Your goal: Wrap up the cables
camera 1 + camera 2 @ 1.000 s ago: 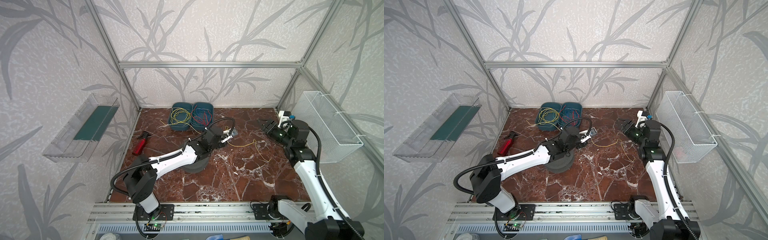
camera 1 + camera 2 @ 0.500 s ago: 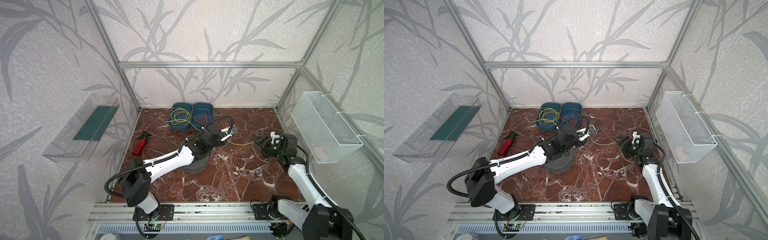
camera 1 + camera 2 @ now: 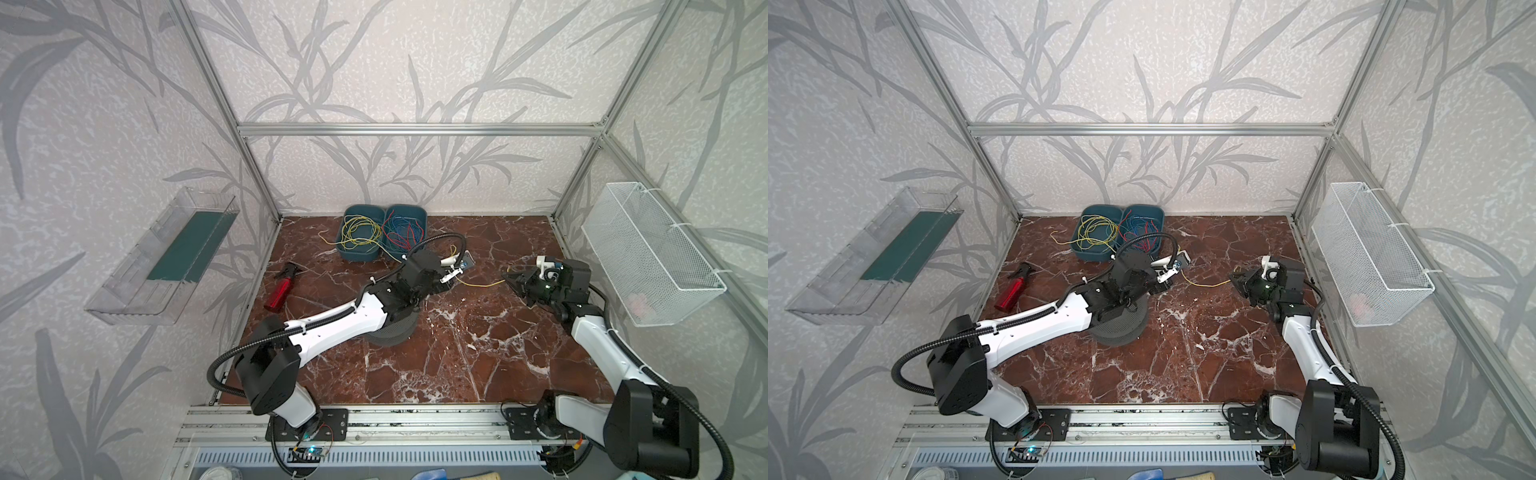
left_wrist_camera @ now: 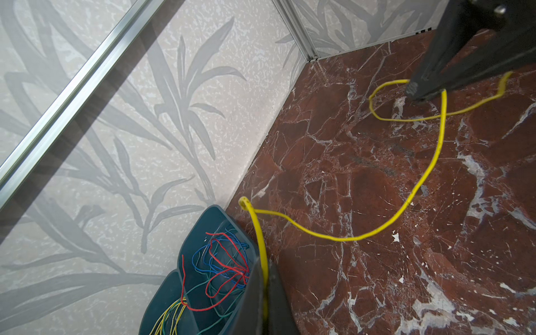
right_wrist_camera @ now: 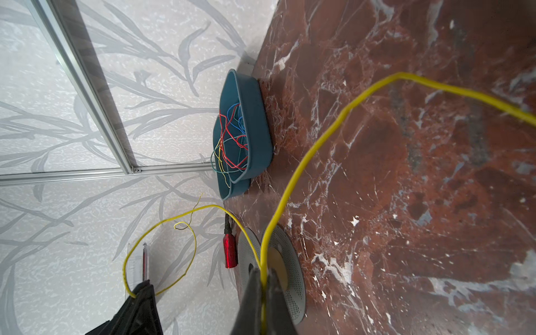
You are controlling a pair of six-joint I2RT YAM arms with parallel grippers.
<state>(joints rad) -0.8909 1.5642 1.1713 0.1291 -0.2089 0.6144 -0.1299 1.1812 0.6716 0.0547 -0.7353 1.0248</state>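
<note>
Our right tool [image 5: 263, 274] has just clenched on the yellow cable [image 5: 295, 178]. Our left tool [image 4: 262, 272] stays clamped partway along it, so we can start winding.

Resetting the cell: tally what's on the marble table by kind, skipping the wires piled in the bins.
Teal bins: 2
Red spray bottle: 1
Grey perforated disc: 1
Yellow cable, mid-table: 1
Total: 5

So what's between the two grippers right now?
Only the yellow cable, pinched by left gripper and right gripper, over bare marble tabletop; seen in both top views.
</note>
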